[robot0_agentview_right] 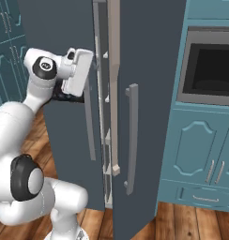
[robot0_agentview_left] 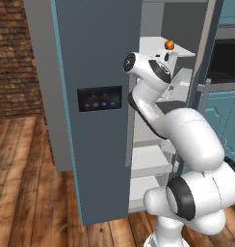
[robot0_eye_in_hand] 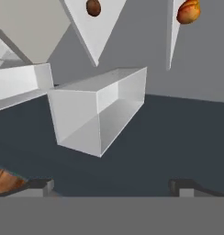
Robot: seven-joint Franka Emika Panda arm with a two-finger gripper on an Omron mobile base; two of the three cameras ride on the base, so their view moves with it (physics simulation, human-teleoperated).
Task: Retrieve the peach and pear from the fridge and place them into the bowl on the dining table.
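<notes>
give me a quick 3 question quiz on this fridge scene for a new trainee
1. True or false: the gripper is closed on the pear.
2. In the hand view, which fruit is on the left: A) the peach, B) the pear, C) an apple?
3. What state is the door of the fridge in?

Key:
1. False. Its jaws stand open and empty, well short of both fruits.
2. B. The dark red-brown pear sits left of the yellow-orange peach, each on a white shelf.
3. Open, with the white shelves showing inside and the arm reaching in.
</notes>
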